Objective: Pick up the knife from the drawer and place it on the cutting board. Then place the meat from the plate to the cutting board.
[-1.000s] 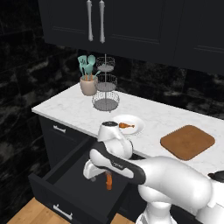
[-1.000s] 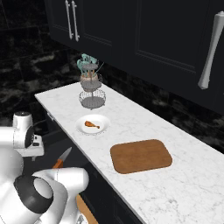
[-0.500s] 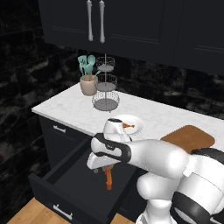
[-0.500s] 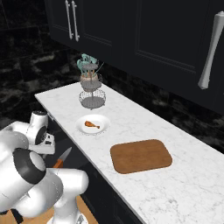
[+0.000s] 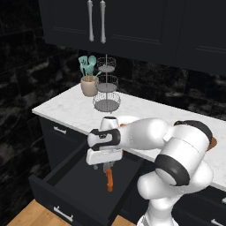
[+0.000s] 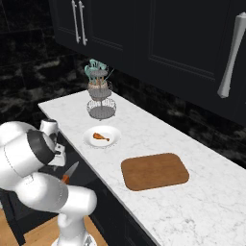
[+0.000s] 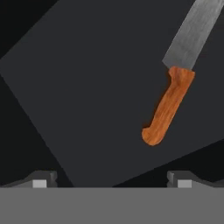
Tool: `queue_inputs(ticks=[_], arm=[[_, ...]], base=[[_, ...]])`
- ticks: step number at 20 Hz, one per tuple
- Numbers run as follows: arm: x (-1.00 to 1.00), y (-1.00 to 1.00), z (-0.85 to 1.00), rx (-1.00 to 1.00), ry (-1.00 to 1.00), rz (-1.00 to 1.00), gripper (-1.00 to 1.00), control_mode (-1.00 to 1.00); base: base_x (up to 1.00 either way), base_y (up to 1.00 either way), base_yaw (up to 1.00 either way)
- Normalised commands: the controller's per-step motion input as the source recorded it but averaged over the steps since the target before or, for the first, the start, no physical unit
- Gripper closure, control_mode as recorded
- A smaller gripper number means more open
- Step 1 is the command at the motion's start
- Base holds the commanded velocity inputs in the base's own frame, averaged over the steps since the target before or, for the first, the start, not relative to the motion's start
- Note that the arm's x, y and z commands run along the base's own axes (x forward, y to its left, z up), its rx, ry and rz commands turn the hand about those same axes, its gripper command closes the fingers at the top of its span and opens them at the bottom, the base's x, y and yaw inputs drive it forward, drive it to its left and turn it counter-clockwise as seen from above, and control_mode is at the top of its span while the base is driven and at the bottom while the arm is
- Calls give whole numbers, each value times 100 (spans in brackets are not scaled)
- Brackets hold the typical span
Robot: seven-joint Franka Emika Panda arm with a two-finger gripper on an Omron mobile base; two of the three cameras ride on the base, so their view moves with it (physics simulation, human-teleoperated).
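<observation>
The black drawer [image 5: 53, 194] stands pulled out below the counter. On its dark floor lies the knife [image 5: 109, 180], orange-brown handle [image 7: 168, 107] towards me, grey blade [image 7: 197, 33] pointing away. My gripper [image 5: 107, 167] hangs open just above the knife, which sits to the right of the middle between my fingertips [image 7: 181, 179]. Nothing is held. On the counter, the white plate [image 6: 113, 139] carries the meat [image 6: 100, 137], and the reddish-brown cutting board [image 6: 154, 171] lies bare to its right. My arm hides most of the board in the left base view.
A pot of teal spatulas [image 5: 88, 84] and a wire-mesh tier stand [image 5: 107, 92] stand at the back of the marble counter [image 6: 202, 211]. A narrower drawer front [image 5: 59, 130] is shut to the left. Dark wall cabinets hang above.
My hand has shifted slightly right over the knife in the drawer. The elbow has swung up and forward, now covering the cutting board in the left base view. The jaws stayed open.
</observation>
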Motion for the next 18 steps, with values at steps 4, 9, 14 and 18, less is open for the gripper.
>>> queue_inputs(ticks=[4, 9, 14, 18], arm=[[0, 0, -12, -13, 0, -13, -100, -100], [1, -15, -10, -4, 6, -5, -100, -100], [1, -32, -24, -5, 14, 0, -100, -100], [6, -13, -23, -6, 9, 0, -100, -100]], base=[[0, 0, 0], [0, 0, 0], [0, 0, 0], [0, 0, 0]])
